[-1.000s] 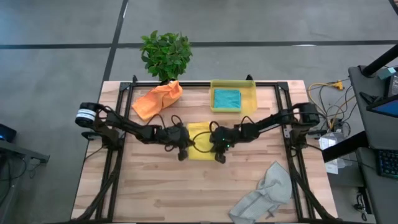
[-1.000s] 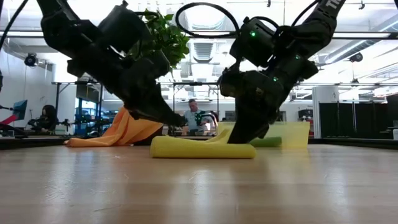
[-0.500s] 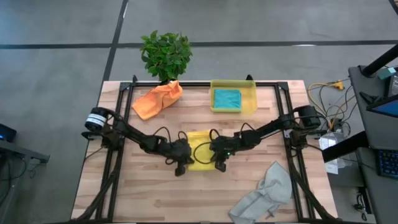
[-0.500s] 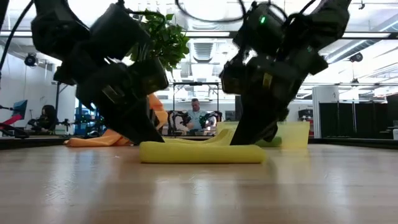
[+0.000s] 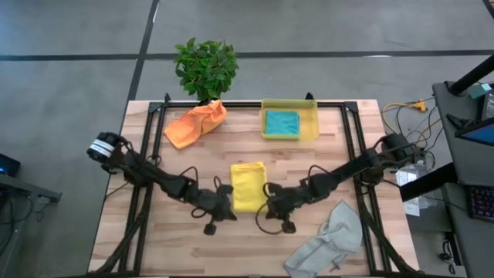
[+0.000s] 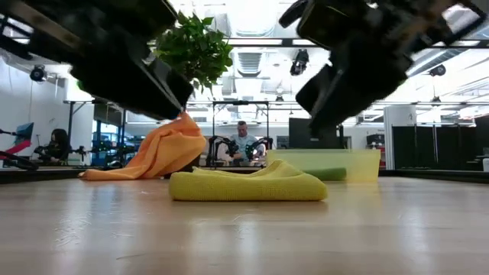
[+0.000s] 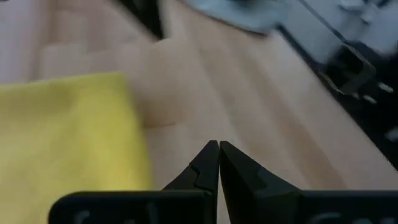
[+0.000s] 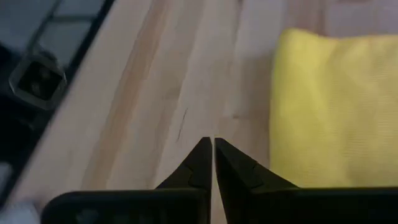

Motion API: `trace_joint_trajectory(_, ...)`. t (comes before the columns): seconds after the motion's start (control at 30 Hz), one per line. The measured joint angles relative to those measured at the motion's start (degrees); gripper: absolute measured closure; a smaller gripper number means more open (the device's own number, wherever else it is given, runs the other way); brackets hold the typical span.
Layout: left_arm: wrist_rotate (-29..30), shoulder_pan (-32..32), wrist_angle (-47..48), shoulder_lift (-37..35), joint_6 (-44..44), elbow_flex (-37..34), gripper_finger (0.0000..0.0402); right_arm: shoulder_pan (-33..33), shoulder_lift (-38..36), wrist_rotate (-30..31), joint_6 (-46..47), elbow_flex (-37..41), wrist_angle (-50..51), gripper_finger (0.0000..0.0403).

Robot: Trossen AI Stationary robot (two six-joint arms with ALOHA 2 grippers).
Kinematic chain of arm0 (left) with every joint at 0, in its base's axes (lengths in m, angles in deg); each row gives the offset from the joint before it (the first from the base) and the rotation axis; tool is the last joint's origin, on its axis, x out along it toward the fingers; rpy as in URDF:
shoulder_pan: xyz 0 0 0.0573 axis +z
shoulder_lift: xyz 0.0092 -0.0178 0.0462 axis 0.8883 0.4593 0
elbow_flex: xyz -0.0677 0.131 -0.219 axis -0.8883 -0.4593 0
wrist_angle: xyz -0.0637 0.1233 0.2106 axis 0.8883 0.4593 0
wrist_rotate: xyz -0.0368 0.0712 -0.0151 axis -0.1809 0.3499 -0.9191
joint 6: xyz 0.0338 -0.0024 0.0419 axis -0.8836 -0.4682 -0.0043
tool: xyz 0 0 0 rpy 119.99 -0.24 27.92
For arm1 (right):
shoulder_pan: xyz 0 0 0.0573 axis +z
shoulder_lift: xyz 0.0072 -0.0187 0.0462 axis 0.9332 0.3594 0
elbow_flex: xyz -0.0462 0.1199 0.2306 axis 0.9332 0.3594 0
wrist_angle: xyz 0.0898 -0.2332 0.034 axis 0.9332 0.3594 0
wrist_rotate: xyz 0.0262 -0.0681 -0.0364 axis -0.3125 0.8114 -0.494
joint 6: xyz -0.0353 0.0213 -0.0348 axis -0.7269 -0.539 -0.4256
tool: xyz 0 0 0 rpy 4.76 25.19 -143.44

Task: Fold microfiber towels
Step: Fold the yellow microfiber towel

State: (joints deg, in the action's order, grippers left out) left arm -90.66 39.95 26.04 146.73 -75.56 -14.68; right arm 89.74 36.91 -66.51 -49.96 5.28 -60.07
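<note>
The folded yellow towel (image 5: pixel 248 185) lies flat on the wooden table (image 5: pixel 185 247), near its middle, and also shows in the low view (image 6: pixel 248 185). My left gripper (image 5: pixel 210 225) hovers shut off the towel's near left corner (image 7: pixel 219 149). My right gripper (image 5: pixel 285 225) hovers shut off its near right corner (image 8: pixel 208 146). Neither touches the towel. An orange towel (image 5: pixel 197 122) lies crumpled at the far left. A teal towel (image 5: pixel 282 122) lies folded in the yellow bin (image 5: pixel 312 123). A light grey towel (image 5: pixel 328 241) lies crumpled at the near right.
A potted plant (image 5: pixel 205 68) stands at the table's far edge, behind the orange towel. Black frame rails (image 5: pixel 143 185) run along the table's left and right sides. Bare wood lies between the yellow towel and the near edge.
Both grippers have drawn back toward the table's near edge, risen a little and spread apart, coming off the yellow towel. The towel has slid a short way toward the near edge and now lies folded on its own.
</note>
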Motion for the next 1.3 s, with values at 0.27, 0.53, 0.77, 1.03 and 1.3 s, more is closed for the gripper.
trace_joint_trajectory(0.27,10.11,-1.55,11.33,1.83,-6.07,3.57,0.0327,1.5,0.67,5.65,-4.39,0.05,-0.59,0.0294)
trace_joint_trajectory(0.53,12.53,-1.35,10.94,7.78,-10.57,5.44,0.0213,0.76,0.67,9.54,-5.32,0.23,-0.55,0.0212)
trace_joint_trajectory(0.77,16.63,-1.48,16.21,13.49,-9.3,9.3,0.0199,0.83,0.67,9.92,-6.3,0.44,-0.54,0.0205)
trace_joint_trajectory(1.03,17.65,-1.48,18.78,15.35,-9.3,10.9,0.0244,0.81,3.88,10.59,-13.33,1.11,-1.31,0.0204)
trace_joint_trajectory(1.3,18.29,-1.39,19.44,15.24,-6.44,10.86,0.0265,0.8,8.45,16.67,-14.79,1.07,-2.1,0.0204)
